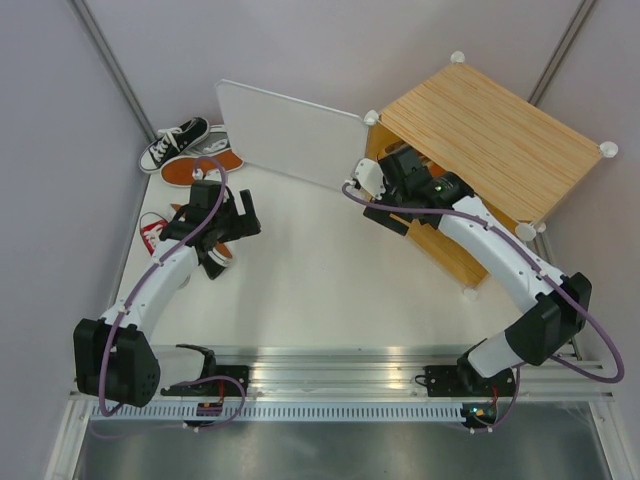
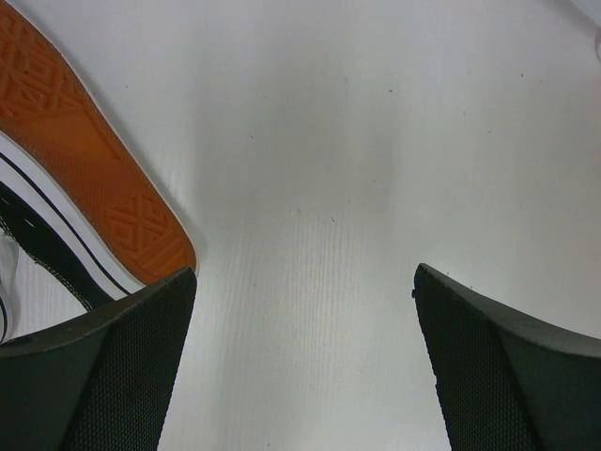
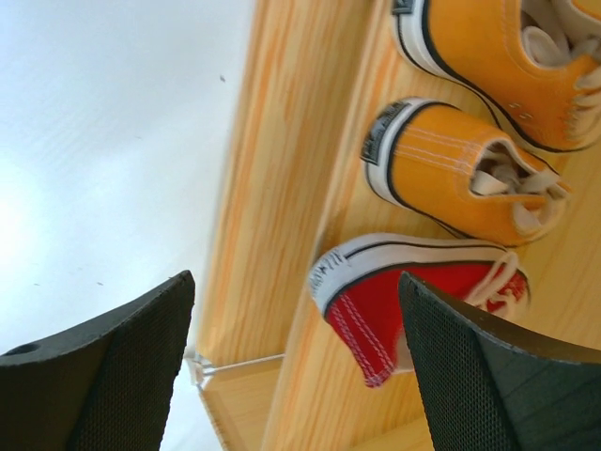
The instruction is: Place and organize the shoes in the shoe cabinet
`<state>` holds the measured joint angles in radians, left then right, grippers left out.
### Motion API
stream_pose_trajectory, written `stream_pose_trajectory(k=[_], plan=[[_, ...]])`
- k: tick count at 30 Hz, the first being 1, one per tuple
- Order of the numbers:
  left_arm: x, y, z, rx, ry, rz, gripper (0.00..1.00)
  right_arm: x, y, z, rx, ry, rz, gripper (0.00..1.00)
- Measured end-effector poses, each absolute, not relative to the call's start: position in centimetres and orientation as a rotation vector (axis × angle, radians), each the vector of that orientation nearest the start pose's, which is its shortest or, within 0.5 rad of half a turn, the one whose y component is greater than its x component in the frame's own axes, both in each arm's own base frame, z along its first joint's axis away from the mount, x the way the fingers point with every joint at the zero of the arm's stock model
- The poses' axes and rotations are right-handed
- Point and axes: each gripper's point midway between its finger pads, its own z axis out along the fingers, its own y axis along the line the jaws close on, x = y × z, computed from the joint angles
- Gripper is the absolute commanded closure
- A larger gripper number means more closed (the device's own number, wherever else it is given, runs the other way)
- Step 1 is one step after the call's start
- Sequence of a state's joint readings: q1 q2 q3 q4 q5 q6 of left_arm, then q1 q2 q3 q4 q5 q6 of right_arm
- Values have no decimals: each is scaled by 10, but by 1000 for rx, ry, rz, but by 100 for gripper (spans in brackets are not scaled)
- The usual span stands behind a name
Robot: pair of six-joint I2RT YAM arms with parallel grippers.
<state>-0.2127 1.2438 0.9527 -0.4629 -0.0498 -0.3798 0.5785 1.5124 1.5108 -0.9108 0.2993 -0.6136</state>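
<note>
Shoe cabinet [image 1: 500, 135]: light wood-grain top, same pale grain on inner shelf, frosted white door [image 1: 285, 135], white knobs [image 1: 457, 57]. Inside: two orange sneakers [image 3: 451, 164], one red sneaker [image 3: 371, 324], all with white laces and white rubber edging with thin black stripe. On white tabletop [image 1: 300, 270]: black sneaker [image 1: 175, 140], white laces; upturned outsole [image 2: 84, 160] orange-brown, diamond tread. Arms [image 1: 165, 275] white, black joints, purple cables.

A: How is the light from above?
B: Bright and even; only soft, faint shadows lie on the white table [image 1: 300, 270].
A: And the wrist views?
B: The right one's table glares white; the left shows a soft grey shadow between the dark fingers [image 2: 113, 376].
</note>
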Motion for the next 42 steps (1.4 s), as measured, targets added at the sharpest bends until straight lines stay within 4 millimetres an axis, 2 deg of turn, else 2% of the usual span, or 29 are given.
stream_pose_trajectory(k=[4, 9, 12, 16, 20, 23, 26, 28, 35, 42], plan=[[334, -79, 151, -220, 2326, -240, 0, 338, 159, 226, -1212, 2117, -286, 10], [333, -79, 151, -220, 2328, -240, 0, 318, 167, 212, -918, 2137, -206, 10], [333, -79, 150, -220, 2330, -242, 0, 310, 159, 209, -633, 2128, -195, 11], [333, -80, 150, -220, 2331, -243, 0, 308, 135, 221, -178, 2042, -204, 13], [333, -80, 150, -219, 2332, -245, 0, 314, 112, 237, 161, 1924, -232, 16], [333, -80, 150, -220, 2332, -246, 0, 319, 101, 243, 348, 1837, -263, 21], [333, -80, 150, -228, 2332, -250, 0, 323, 95, 239, 459, 1784, -293, 31], [333, -80, 151, -231, 2330, -252, 0, 326, 92, 234, 531, 1747, -313, 33], [332, -80, 157, -232, 2312, -259, 0, 338, 76, 217, 677, 1665, -401, 35], [331, -80, 160, -233, 2304, -263, 0, 355, 56, 219, 783, 1611, -438, 35]])
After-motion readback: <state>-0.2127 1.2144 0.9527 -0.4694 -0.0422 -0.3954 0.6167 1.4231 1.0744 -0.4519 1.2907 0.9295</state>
